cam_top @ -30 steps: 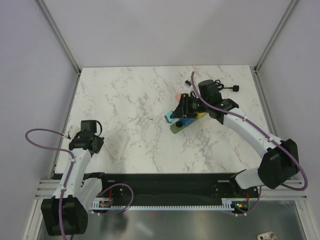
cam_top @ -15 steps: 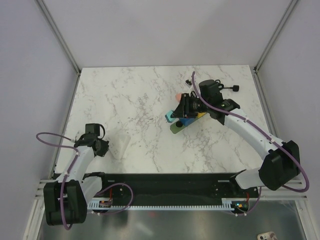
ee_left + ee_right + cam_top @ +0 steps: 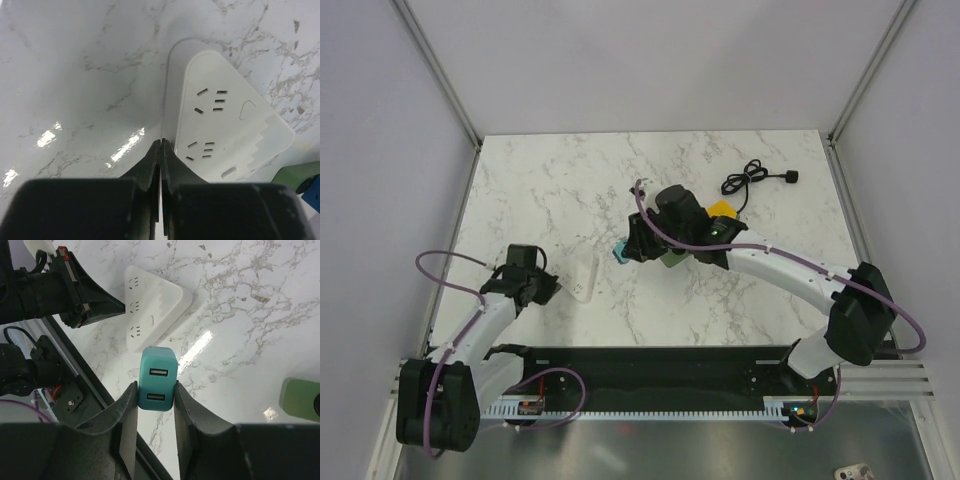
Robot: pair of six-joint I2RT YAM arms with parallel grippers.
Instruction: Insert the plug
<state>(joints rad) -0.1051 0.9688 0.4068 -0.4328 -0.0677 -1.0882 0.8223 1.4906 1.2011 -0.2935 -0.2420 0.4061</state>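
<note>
A white power strip (image 3: 584, 277) lies on the marble table (image 3: 560, 190) at the front left; it also shows in the left wrist view (image 3: 227, 120) and the right wrist view (image 3: 155, 307). My left gripper (image 3: 161, 145) is shut and empty, its tips touching the strip's near left edge. My right gripper (image 3: 156, 390) is shut on a teal USB plug adapter (image 3: 157, 377), held above the table just right of the strip; it shows from above as a teal block (image 3: 619, 250).
A green block (image 3: 672, 258) and a yellow block (image 3: 722, 210) lie under my right arm. A black cable with a plug (image 3: 760, 178) lies at the back right. A black rail (image 3: 650, 362) runs along the table's front edge.
My right gripper has carried the teal adapter left, away from the colored blocks, toward the power strip. My left gripper has moved right up to the strip, which has shifted right.
</note>
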